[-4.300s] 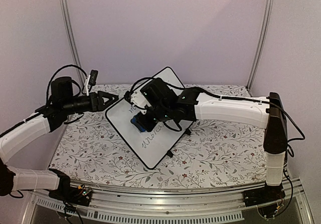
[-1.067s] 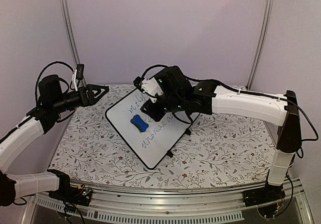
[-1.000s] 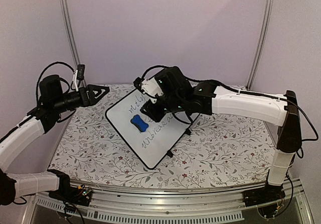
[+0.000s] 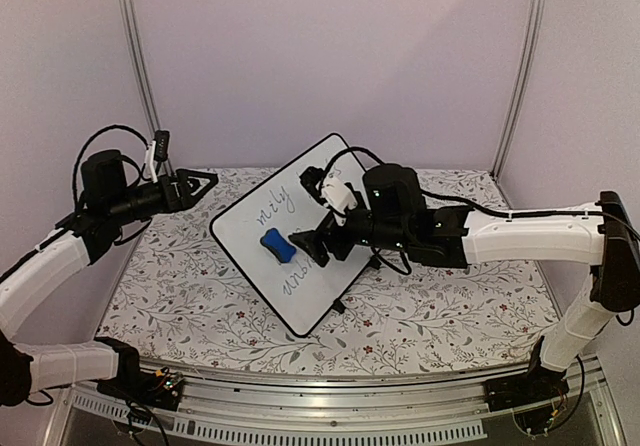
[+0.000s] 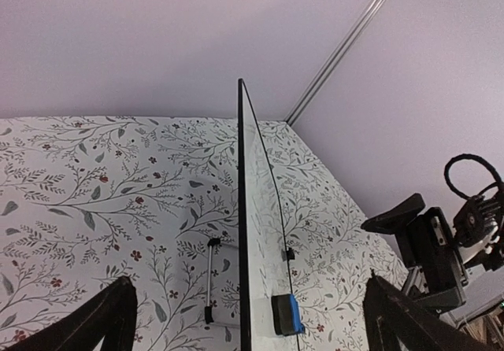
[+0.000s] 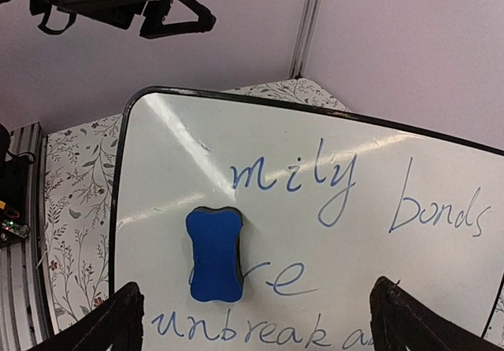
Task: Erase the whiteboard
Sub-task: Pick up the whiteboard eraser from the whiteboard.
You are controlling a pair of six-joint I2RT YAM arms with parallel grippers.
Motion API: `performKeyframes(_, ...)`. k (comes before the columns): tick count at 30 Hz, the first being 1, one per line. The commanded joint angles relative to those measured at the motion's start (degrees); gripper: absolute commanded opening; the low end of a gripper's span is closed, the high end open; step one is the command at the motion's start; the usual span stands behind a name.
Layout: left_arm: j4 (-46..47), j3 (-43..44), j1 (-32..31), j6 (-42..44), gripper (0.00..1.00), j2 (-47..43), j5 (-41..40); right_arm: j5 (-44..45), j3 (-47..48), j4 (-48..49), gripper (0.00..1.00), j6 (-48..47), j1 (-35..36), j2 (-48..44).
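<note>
The whiteboard point(image 4: 300, 236) stands tilted on the floral table, bearing blue handwriting such as "mily" point(image 6: 291, 179) and "unbreak". A blue eraser block point(image 4: 277, 245) rests on its face, apart from both grippers. My right gripper point(image 4: 308, 246) hovers just right of the eraser, open and empty. In the right wrist view the eraser point(image 6: 214, 255) lies between the spread fingertips point(image 6: 118, 319) on the whiteboard point(image 6: 409, 272). My left gripper point(image 4: 195, 184) hangs open, left of the board's top-left edge. It sees the whiteboard point(image 5: 241, 209) edge-on, with the eraser point(image 5: 287, 314) on it.
A floral cloth point(image 4: 450, 306) covers the table. Small black clip feet point(image 4: 337, 306) and a thin prop rod point(image 5: 211, 280) hold the board up. Metal posts point(image 4: 135, 66) and lilac walls close the back and sides. An aluminium rail point(image 4: 330, 406) runs along the near edge.
My right arm has pulled back to the right and risen, uncovering more of the writing. The eraser stays in place on the board. The left arm has barely moved.
</note>
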Motion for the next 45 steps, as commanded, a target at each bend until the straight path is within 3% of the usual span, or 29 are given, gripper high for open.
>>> performKeyframes(1, -0.57, 0.25, 0.3, 0.95, 1.0, -1.26, -0.93, -0.66, -2.58, 6.53, 0.97, -0.21, -0.29, -0.89)
performKeyframes(7, -0.62, 0.37, 0.44, 0.97, 1.0, -0.27, -0.98, 0.22, -4.96, 14.67, 0.96, -0.8, -0.28, 2.98)
performKeyframes(18, -0.91, 0.28, 0.23, 0.79, 1.0, -0.39, -1.46, -1.95, -2.04, 19.16, 0.98, -6.41, 0.42, 9.96)
performKeyframes(23, -0.79, 0.45, 0.33, 0.78, 1.0, -0.06, -1.27, -1.75, 0.68, 17.73, 0.9, -5.96, 0.51, 13.36)
performKeyframes(32, -0.89, 0.58, 0.33, 0.53, 1.0, 1.54, -0.53, -5.92, -1.54, 18.81, 0.89, -4.3, 0.53, 11.91)
performKeyframes(45, -0.63, 0.37, 0.35, 0.67, 1.0, -0.67, -0.56, -2.53, -0.29, 17.67, 0.86, -3.7, 0.59, 13.02)
